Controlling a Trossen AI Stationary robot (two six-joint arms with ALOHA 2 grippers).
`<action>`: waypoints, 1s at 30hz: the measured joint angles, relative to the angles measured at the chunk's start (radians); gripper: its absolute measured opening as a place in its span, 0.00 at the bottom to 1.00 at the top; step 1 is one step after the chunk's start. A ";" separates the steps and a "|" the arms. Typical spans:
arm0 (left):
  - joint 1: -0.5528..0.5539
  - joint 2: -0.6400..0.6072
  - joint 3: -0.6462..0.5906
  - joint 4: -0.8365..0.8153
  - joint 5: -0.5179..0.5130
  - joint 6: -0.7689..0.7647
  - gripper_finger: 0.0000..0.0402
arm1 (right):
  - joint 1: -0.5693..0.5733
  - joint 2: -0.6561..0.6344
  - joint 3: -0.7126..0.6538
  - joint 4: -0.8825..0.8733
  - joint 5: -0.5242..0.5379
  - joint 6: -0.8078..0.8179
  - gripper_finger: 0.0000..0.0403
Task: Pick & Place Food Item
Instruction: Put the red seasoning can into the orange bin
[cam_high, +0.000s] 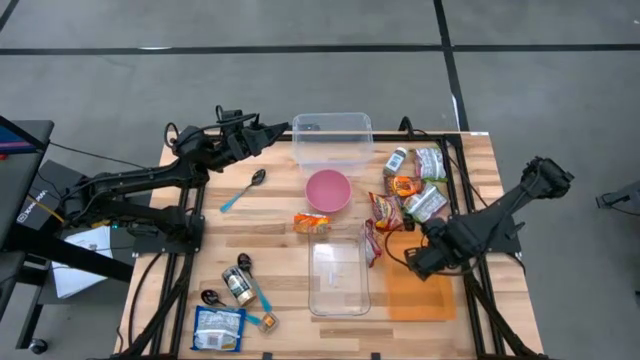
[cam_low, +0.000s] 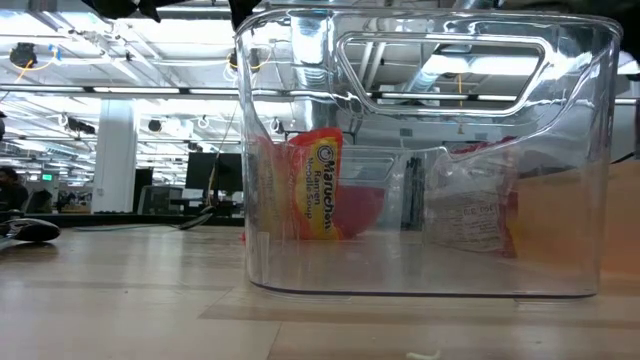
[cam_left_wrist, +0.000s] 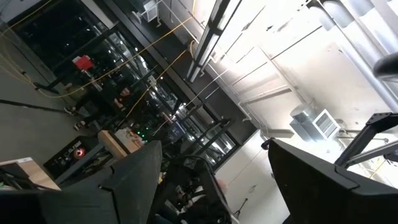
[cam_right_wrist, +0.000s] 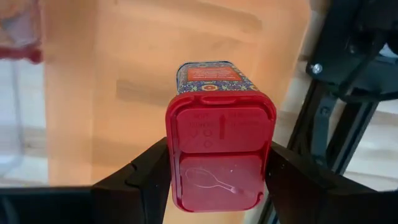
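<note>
Over orange mat (cam_right_wrist: 124, 74), red-lidded spice tin (cam_right_wrist: 220, 149) between right claw (cam_right_wrist: 217, 177) fingers.

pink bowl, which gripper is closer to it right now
Left, narrowly. The left gripper hovers open up by the far clear bin, just beyond the pink bowl. The right gripper, shut on a red-lidded spice tin, sits over the orange mat, farther off.

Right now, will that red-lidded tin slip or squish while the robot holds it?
Probably not squish: the red-lidded tin looks stiff and boxy, keeping its shape in the right tool. It might slip, since its sides look smooth. Set upright, it could tip, being tall and narrow.
</note>
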 joint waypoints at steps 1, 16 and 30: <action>0.000 0.000 0.000 0.000 0.000 0.000 0.72 | -0.012 0.000 -0.008 -0.003 0.000 -0.011 0.52; 0.000 0.000 0.000 -0.004 0.000 0.000 0.72 | -0.182 0.000 -0.110 0.057 -0.003 -0.257 0.52; 0.011 0.000 0.000 -0.020 0.000 0.000 0.72 | -0.191 0.000 -0.126 0.090 -0.018 -0.701 0.52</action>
